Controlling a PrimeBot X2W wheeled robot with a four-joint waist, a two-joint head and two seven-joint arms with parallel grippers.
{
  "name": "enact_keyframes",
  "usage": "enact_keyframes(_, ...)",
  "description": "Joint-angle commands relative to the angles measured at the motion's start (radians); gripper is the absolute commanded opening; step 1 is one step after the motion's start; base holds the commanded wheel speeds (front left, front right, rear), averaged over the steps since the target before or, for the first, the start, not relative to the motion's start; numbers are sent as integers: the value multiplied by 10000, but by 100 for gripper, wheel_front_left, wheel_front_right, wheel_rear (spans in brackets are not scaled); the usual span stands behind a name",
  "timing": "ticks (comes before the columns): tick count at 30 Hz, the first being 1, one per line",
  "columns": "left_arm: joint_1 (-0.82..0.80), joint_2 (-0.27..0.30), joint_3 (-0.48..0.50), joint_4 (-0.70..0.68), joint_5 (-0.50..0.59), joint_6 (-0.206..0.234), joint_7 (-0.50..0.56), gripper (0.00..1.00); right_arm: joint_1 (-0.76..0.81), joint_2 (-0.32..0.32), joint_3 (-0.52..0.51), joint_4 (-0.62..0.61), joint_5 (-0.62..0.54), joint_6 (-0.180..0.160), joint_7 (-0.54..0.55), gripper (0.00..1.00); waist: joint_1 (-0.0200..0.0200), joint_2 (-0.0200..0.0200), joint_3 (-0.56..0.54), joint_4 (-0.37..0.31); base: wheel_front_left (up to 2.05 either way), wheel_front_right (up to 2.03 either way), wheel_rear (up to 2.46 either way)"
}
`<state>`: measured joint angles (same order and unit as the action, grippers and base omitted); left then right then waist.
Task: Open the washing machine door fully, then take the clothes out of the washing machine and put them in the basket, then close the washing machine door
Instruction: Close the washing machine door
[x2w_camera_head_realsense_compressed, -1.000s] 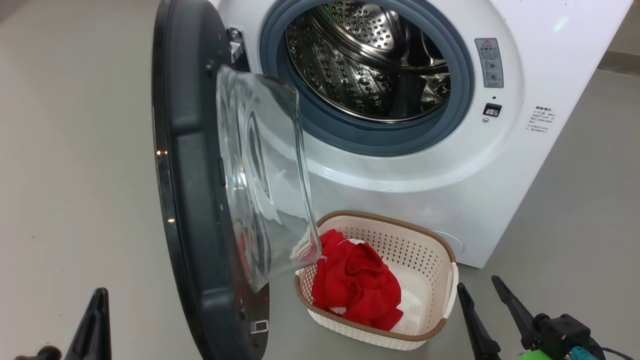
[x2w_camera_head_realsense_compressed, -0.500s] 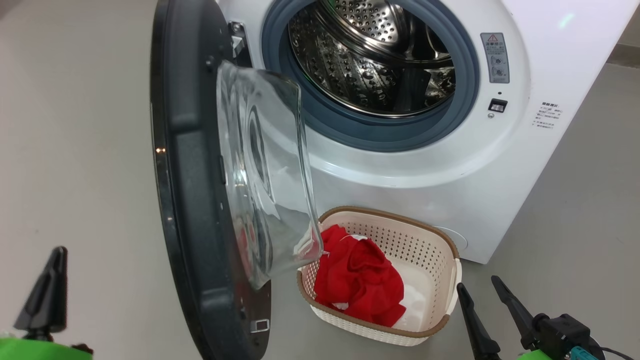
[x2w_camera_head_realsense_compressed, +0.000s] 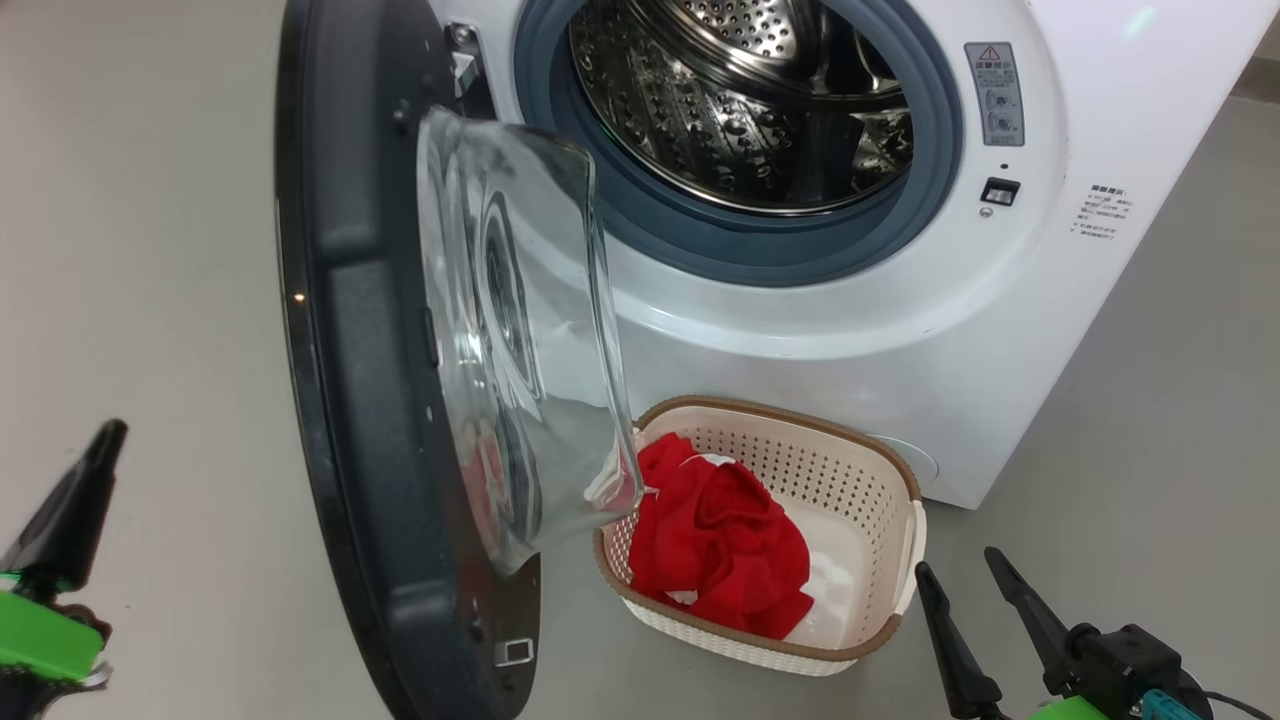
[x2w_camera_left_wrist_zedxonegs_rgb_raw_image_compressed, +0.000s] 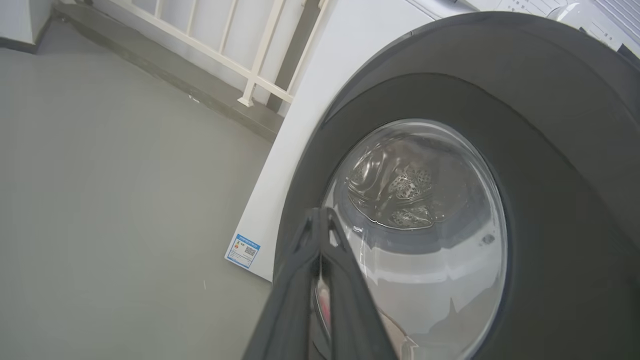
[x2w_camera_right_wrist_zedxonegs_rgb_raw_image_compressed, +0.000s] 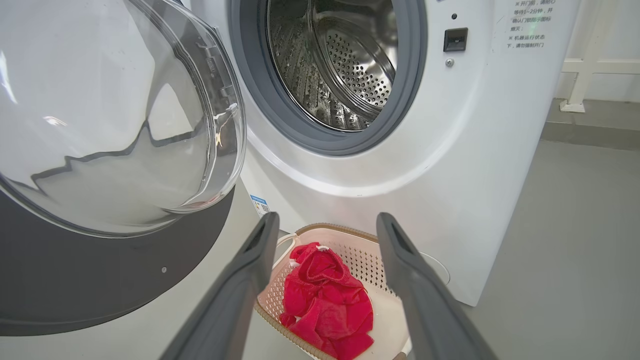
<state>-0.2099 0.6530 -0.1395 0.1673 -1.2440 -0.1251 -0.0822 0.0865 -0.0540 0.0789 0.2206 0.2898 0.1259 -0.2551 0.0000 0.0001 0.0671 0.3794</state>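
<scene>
Clothes (x2w_camera_head_realsense_compressed: 720, 560) partly behind door (x2w_camera_head_realsense_compressed: 350, 400).

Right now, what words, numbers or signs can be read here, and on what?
"等待1~2分钟", "请勿强制开门": black printed notice on the white boxy front-loading washing machine; rest unclear.
Grey warning sticker with red triangle: too small to read.
Small blue label low on the machine's front: blurred.

We see a smooth, matt grey floor (x2w_camera_head_realsense_compressed: 150, 200), evenly lit, with a few faint specks. Along its far edge runs a low grey concrete kerb (x2w_camera_left_wrist_zedxonegs_rgb_raw_image_compressed: 200, 95). It carries a white railing of slim upright bars (x2w_camera_left_wrist_zedxonegs_rgb_raw_image_compressed: 261, 50), with a pale wall (x2w_camera_left_wrist_zedxonegs_rgb_raw_image_compressed: 225, 20) behind.
</scene>
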Motion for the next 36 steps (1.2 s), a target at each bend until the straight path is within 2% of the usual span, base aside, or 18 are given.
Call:
enact_keyframes(1,-564,793,233,-332,-485,-55,280,0,-372,-67,213,-245,-90,48,-67,100,0,-1,19,-20,0,0,0)
enact_keyframes(5,-654,1324,-184,-813,-1559,-55,897,0,-420,-65,221,-240,-95,48,-67,100,0,-1,80,-64,0,0,0)
enact_keyframes(14,-704,1798,-543,-2272,-3251,-56,1872,0,-500,-59,201,-246,-139,48,-67,100,0,-1,204,-142,0,0,0)
enact_keyframes(19,-705,1716,-510,-3101,-3833,-56,2562,0,-531,-52,215,-252,-147,48,-67,100,0,-1,237,-183,0,0,0)
enact_keyframes(27,-725,1411,-71,-3646,-4286,-56,3408,0,-586,-36,268,-235,-132,48,-67,100,0,-1,297,-312,0,0,0)
enact_keyframes(36,-782,914,509,-3990,-4171,-56,4478,0,-678,-9,284,-239,-99,48,-67,100,0,-1,406,-548,0,0,0)
